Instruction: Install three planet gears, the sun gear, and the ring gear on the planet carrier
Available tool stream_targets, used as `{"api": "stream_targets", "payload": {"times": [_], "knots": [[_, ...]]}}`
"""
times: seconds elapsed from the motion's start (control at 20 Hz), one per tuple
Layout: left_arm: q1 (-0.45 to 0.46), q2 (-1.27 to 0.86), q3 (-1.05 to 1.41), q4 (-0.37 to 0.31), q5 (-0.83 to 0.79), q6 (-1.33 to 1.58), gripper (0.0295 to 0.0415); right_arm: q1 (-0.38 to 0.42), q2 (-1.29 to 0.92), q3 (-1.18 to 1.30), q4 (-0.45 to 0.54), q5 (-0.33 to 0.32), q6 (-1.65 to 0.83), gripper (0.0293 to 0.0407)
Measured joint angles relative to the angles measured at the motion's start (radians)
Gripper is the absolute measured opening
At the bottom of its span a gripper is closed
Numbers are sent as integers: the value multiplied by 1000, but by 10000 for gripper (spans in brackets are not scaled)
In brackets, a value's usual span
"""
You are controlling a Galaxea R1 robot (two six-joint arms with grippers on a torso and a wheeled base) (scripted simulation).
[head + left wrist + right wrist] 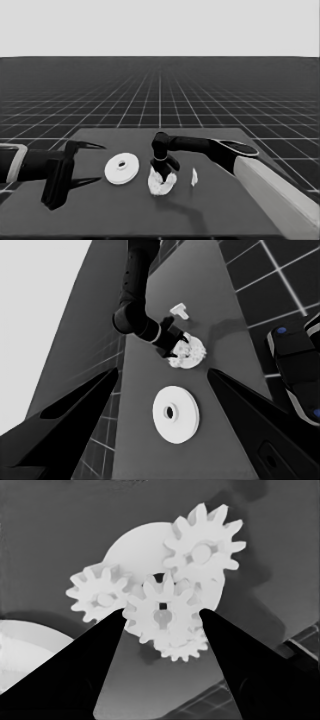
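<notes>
Step in hand: the right gripper (163, 172) is down over the smaller round part (145, 542), seating the middle gear (161, 611) among the gears already there. By the look of it this is the sun gear going in.
Right jaws: pinching that middle gear, one finger on each side of it, as the right wrist view shows.
Gears on the part: one gear (100, 597) sits on its peg to one side, another gear (202, 542) sits further round, and a fourth gear (181, 647) peeks out beneath the held one.
Next move, as a judgement: teeth must mesh with all neighbours before the fingers let go; a slight twist may be needed if it rides high.
After that: the larger round part (122, 169) lies flat just beside the cluster, not yet fitted on top.
Left gripper (82, 162): parked over the table's left end, fingers spread, holding nothing.
Around: a thin white piece (194, 176) stands near the cluster on the far side from the larger round part, apart from it.
In the way: the right gripper and arm stand over the cluster and must clear before the larger round part can go on.
</notes>
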Motion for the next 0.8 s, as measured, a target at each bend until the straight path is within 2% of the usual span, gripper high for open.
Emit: {"api": "stream_targets", "payload": {"times": [0.6,0.7,0.75,0.8], "knots": [[0,0,0,0,0,0,385,0,0,0,0,0,126,309],[0,0,0,0,0,0,385,0,0,0,0,0,136,369],[0,0,0,0,0,0,385,0,0,0,0,0,138,380],[0,0,0,0,0,0,385,0,0,0,0,0,139,383]]}}
